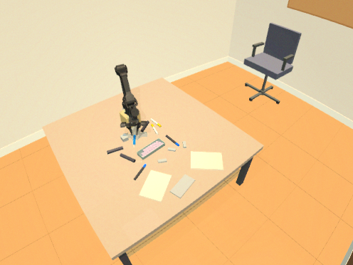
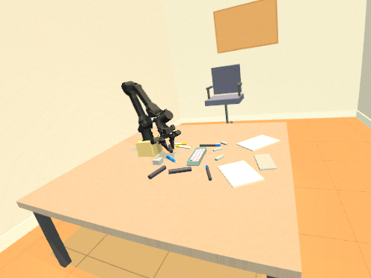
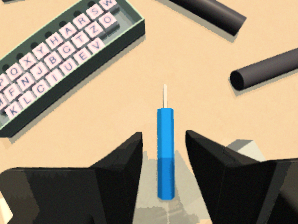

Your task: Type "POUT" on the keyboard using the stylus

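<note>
The blue stylus (image 3: 165,152) lies flat on the table (image 1: 213,117), in the gap between the two dark fingers of the gripper (image 3: 162,145). The fingers are spread apart and grip nothing: a strip of table shows on each side of the stylus, so neither finger touches it. Its thin pale tip points away from the fingers, and its blue body runs back between them, with the rear end lying in the shadow under the gripper.

The keyboard (image 3: 65,55) lies tilted, up and to the left of the stylus, near it but apart. Its left end and top edge are cut off in the wrist view, so only some of the keys can be read. Two dark cylinders (image 3: 267,70) lie up and to the right of the stylus, both cut by the frame's edge.

In the top view the arm (image 1: 126,92) bends down over the stylus (image 1: 134,139), which lies just left of the keyboard (image 1: 151,149); the fingers themselves are too small there to make out. A pale grey block (image 3: 245,149) beside the right finger is mostly hidden behind it.
</note>
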You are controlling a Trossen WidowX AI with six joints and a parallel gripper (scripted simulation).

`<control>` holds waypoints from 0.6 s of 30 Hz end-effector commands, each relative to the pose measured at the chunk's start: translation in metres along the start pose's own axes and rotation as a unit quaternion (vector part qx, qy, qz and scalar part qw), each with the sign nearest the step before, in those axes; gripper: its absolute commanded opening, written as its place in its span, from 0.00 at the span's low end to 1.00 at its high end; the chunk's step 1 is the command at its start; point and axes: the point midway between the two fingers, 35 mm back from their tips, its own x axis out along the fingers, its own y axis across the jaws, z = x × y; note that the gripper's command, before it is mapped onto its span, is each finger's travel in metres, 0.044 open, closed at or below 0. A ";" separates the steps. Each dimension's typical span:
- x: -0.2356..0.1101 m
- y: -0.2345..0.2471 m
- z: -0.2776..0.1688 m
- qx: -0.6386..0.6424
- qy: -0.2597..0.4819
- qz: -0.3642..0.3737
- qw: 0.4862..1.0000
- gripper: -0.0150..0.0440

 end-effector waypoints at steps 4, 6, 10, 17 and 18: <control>0.001 -0.006 0.000 0.017 -0.017 -0.003 1.000 0.51; 0.002 -0.006 -0.001 0.017 -0.017 -0.003 1.000 0.51; 0.005 -0.006 -0.003 0.017 -0.017 -0.003 1.000 0.51; 0.009 -0.006 -0.005 0.017 -0.017 -0.003 1.000 0.51; 0.010 -0.006 -0.005 0.017 -0.017 -0.003 1.000 0.51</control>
